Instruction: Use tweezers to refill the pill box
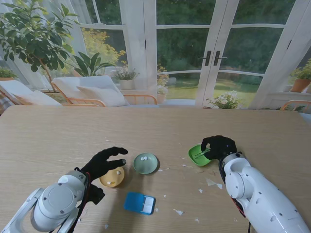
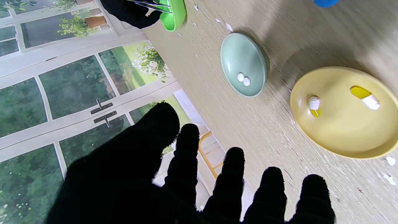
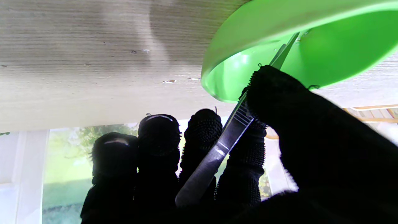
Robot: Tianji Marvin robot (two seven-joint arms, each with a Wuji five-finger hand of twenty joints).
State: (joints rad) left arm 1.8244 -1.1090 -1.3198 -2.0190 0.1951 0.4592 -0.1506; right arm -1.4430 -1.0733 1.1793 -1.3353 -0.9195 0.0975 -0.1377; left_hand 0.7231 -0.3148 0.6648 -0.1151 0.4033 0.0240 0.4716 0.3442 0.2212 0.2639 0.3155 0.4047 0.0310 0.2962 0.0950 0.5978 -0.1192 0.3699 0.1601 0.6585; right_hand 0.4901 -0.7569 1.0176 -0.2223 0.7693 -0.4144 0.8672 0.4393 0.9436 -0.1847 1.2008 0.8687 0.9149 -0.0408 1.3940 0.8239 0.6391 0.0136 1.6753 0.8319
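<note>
1. One pill box (image 1: 140,203), blue with a pale panel on its right part, lies flat near the table's front edge, about midway between the two arms; whether its compartments are open or filled cannot be told.
2. Tweezers (image 3: 228,137) are pinched between the thumb and fingers of the right robot hand (image 1: 219,145), their tips reaching into the bright green dish (image 1: 199,155) towards the table's right side. The wrist view shows no pill there.
3. Judged from this, the step in hand is getting a working grip on the tweezers in that dish; no pill is gripped yet.
4. Next, the tips likely must travel left to a pill and close on it gently, then carry it to the pill box.
5. Two white tablets sit in the pale green dish (image 1: 145,163); two yellow-and-white capsules lie in the yellow dish (image 1: 112,177).
6. Spread and holding nothing, the left robot hand (image 1: 103,162) hovers by the yellow dish.
7. White scraps litter the table (image 1: 48,141).
</note>
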